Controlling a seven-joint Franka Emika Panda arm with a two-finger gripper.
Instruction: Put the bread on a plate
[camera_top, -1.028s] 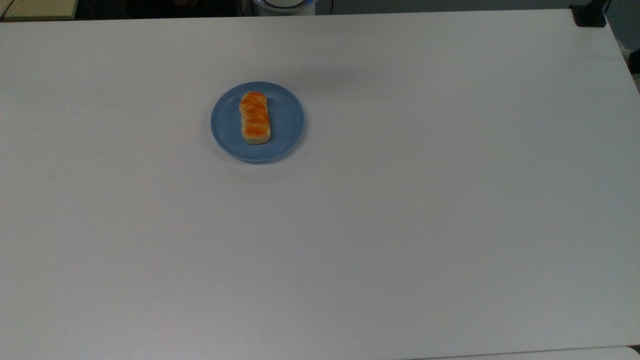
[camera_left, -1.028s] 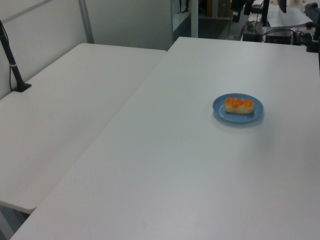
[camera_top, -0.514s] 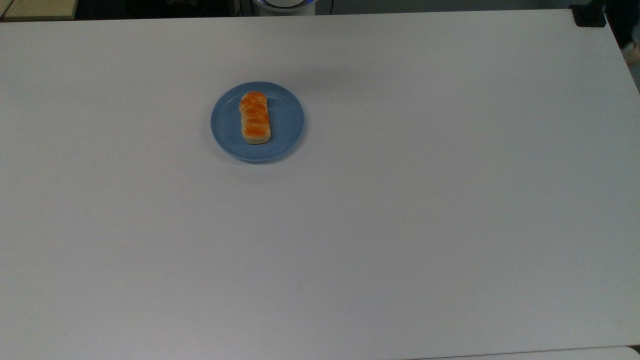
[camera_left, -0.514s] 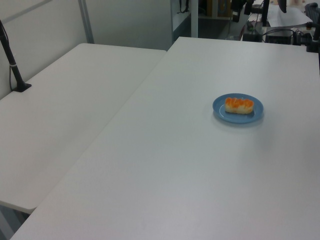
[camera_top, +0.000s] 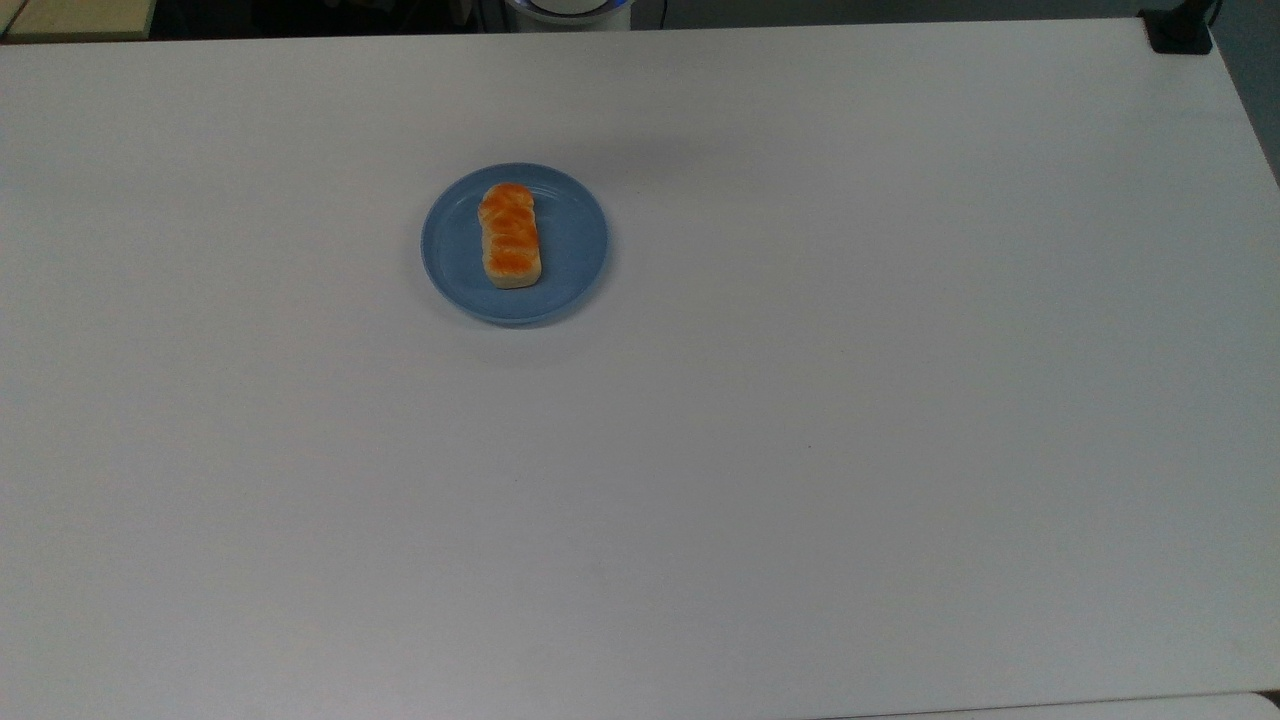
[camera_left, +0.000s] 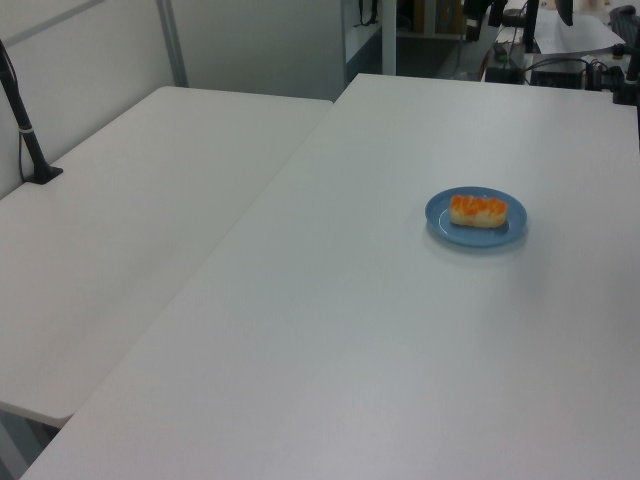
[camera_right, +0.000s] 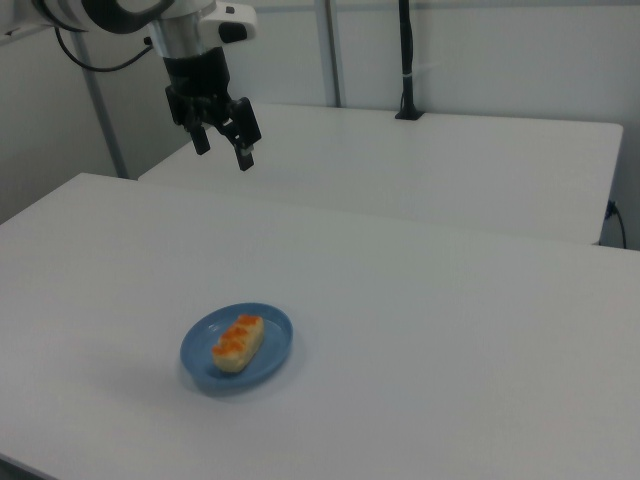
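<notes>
The bread (camera_top: 511, 236), a small loaf with orange-brown humps and cream sides, lies flat on the light-blue plate (camera_top: 573, 245). In the left view the bread (camera_left: 478, 210) rests across the plate (camera_left: 439, 212) at the table's right half. In the right view the bread (camera_right: 237, 342) sits on the plate (camera_right: 276, 347) near the front left. High above and behind them in the right view hangs my gripper (camera_right: 223, 150), open, with nothing between its fingers.
The plate stands on a wide white table (camera_top: 800, 400). A second white table (camera_left: 130, 230) adjoins it at the left view's left. A black post (camera_right: 405, 60) stands on the far table in the right view. A black clamp (camera_top: 1178, 32) sits at the top view's upper right corner.
The bread and the plate have not moved. A blurred shape that showed at the top view's upper right edge half a second ago is gone.
</notes>
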